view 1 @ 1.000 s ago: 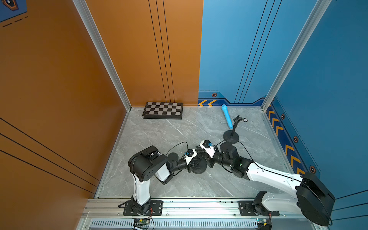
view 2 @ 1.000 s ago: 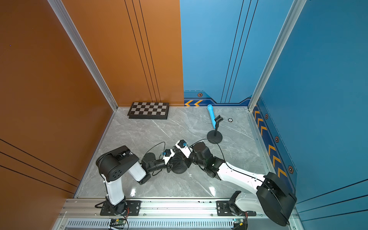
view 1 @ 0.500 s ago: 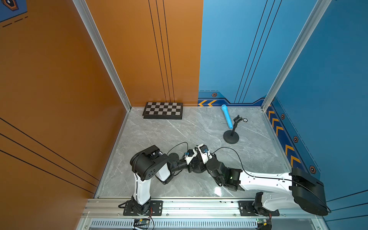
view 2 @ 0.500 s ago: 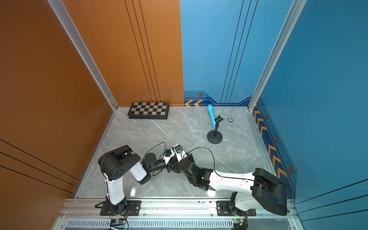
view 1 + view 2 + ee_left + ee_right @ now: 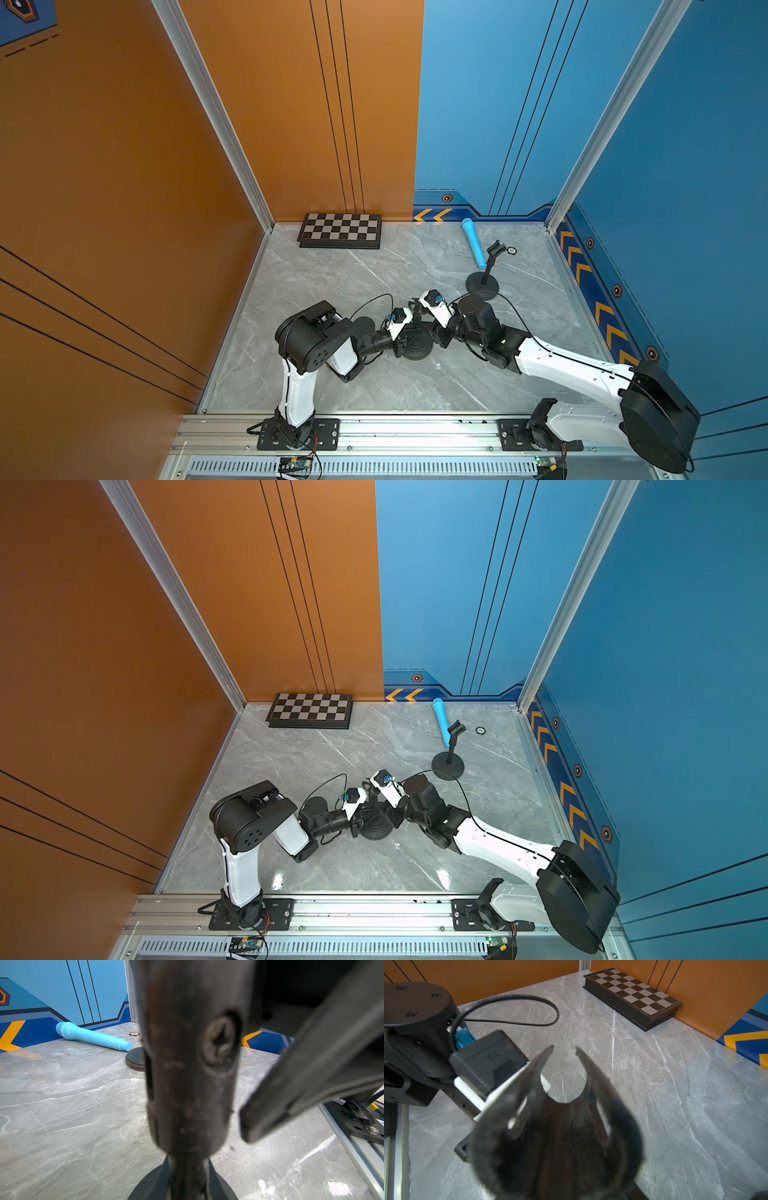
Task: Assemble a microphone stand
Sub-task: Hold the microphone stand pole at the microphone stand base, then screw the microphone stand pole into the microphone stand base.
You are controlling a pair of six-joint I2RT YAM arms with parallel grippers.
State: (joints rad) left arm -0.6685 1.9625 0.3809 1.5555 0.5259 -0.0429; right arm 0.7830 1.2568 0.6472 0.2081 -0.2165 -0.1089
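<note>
The microphone stand [image 5: 417, 347] stood upright on the bench [image 5: 332, 291], near the middle of its front edge, with both arms meeting over it. The left hand [image 5: 409, 332] was mostly closed. Its fingers were hidden, but the wrist view was filled by the stand's swivel joint [image 5: 193, 1064] rising from the round base [image 5: 149, 1184], so it seemed to be gripping the stem. The right hand [image 5: 428, 328] was partly open and held nothing: one of its fingers [image 5: 291, 1095] stood clear of the joint with bench showing between them. The forked clip [image 5: 560, 1126] sat right under the right wrist camera.

Toward the right edge stood a second stand [image 5: 482, 284], with a blue microphone [image 5: 473, 243] lying flat beside it near the far right corner. A small round disc [image 5: 511, 250] lay just beyond it, and a chessboard [image 5: 340, 235] sat at the far edge.

By its look, the stand would handle as a heavy disc carrying a thin, stiff stem, and was unlikely to tip unless pushed high up. The clip's slotted prongs looked springy and would flex if squeezed, and the screwed joint could swivel under load. The stem below the joint seemed the safest place to hold it.
</note>
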